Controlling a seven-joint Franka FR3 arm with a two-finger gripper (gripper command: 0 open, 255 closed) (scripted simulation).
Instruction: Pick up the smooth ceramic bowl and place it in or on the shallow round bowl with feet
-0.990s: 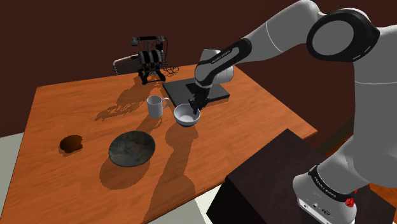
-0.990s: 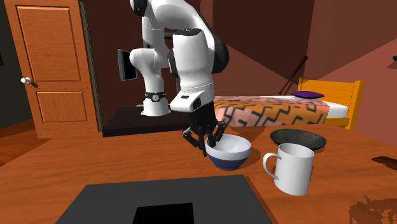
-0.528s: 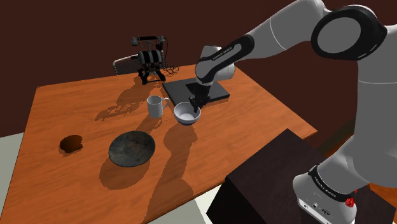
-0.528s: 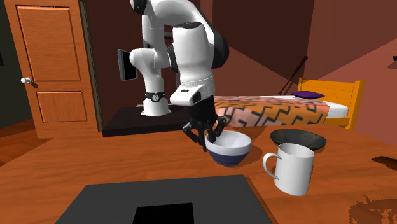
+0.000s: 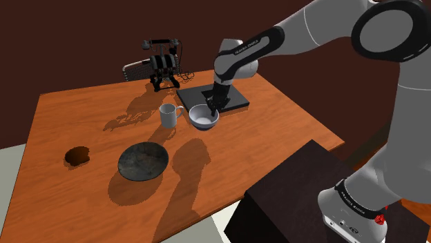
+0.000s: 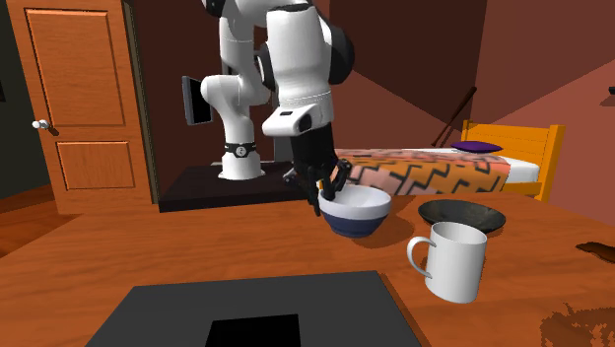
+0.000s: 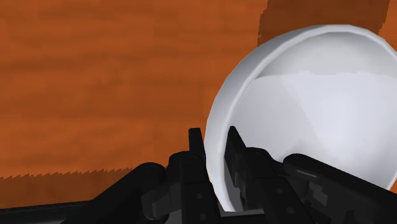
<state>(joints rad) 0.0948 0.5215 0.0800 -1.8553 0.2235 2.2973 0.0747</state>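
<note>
End effector (image 5: 213,105) pinches the white bowl (image 5: 204,119) by its rim, just above the tabletop (image 5: 276,124) beside the mug (image 5: 168,115). The shallow dark bowl (image 5: 143,161) lies toward the shoulder view's lower left.

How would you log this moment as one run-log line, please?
tool: shut on white bowl rim | target: dark shallow bowl, empty
</note>
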